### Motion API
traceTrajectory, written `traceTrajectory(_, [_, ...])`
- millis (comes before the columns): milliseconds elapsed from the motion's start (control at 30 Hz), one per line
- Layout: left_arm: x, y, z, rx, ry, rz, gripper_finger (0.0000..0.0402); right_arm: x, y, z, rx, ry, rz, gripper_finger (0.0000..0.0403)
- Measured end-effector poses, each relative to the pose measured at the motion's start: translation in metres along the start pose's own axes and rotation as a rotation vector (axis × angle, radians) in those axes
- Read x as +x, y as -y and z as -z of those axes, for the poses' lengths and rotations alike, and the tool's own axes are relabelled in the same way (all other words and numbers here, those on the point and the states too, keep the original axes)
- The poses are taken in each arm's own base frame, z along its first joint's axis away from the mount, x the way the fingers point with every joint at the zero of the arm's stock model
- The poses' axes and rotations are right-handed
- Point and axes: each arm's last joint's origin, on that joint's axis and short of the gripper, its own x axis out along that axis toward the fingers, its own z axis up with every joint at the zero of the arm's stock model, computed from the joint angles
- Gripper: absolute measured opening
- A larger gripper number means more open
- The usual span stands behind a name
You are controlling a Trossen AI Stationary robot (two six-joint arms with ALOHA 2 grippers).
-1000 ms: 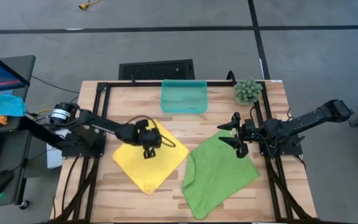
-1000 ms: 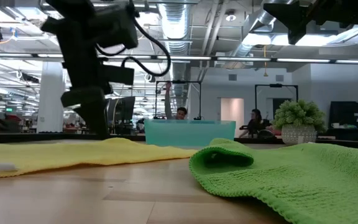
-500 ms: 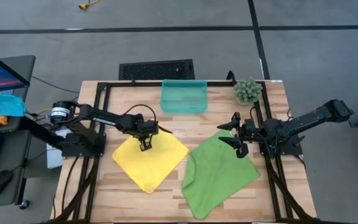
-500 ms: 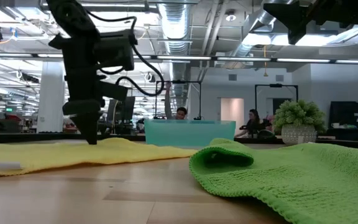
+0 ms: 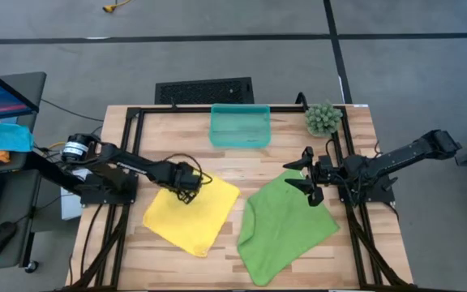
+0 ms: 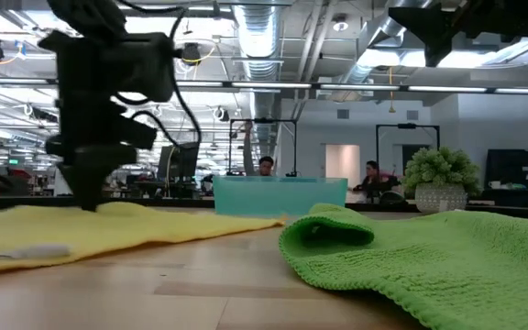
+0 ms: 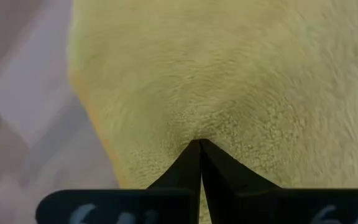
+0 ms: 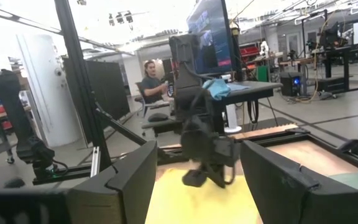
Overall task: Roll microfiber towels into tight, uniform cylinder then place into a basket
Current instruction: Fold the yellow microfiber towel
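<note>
Fingers of the left claw (image 5: 190, 192) are pinching the soft, limp yellow towel (image 5: 193, 212) near its back-left edge; right claw (image 5: 306, 176) is hanging spread over the green towel (image 5: 284, 225).

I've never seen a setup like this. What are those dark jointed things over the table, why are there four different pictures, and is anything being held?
They are two robot arms. One picture looks straight down, one sits at table height, and one camera rides on each wrist.

On the wooden table lie a yellow towel and a larger green towel, with a teal basket and a small potted plant at the back edge.

The left end effector is shut, pinching the yellow towel near its edge; its wrist picture shows the closed fingertips against yellow fabric. The right end effector hovers open over the green towel, holding nothing.
</note>
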Motion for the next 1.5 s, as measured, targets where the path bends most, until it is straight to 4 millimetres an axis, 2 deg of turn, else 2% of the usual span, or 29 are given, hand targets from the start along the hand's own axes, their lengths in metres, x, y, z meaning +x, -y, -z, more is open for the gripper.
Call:
traceTrajectory(167, [-0.015, 0.021, 0.02, 0.048, -0.042, 0.035, 0.0, 0.0, 0.0, 0.002, -0.004, -0.014, 0.004, 0.0254])
traceTrajectory(300, [-0.029, 0.041, 0.033, 0.112, -0.015, 0.103, 0.0, 0.0, 0.0, 0.002, -0.004, -0.015, 0.005, 0.0254])
traceTrajectory(433, [-0.039, 0.05, 0.039, 0.155, 0.046, 0.111, 0.0, 0.0, 0.0, 0.002, -0.004, -0.015, 0.005, 0.0254])
traceTrajectory(533, [-0.048, 0.051, 0.037, 0.201, 0.115, 0.061, 0.0, 0.0, 0.0, 0.002, -0.004, -0.015, 0.004, 0.0254])
traceTrajectory(700, [-0.056, 0.039, 0.031, 0.233, 0.187, -0.113, 0.0, 0.0, 0.0, 0.002, -0.004, -0.015, 0.005, 0.0254])
traceTrajectory(933, [-0.036, 0.022, 0.023, 0.27, 0.138, -0.174, 0.0, 0.0, 0.0, 0.002, -0.004, -0.015, 0.005, 0.0254])
traceTrajectory(1167, [-0.018, 0.015, 0.009, 0.263, 0.098, -0.094, 0.0, 0.0, 0.0, 0.002, -0.004, -0.015, 0.005, 0.0254])
traceTrajectory(1500, [-0.001, -0.006, 0.01, 0.192, 0.008, -0.135, 0.0, 0.0, 0.0, 0.002, -0.004, -0.015, 0.005, 0.0254])
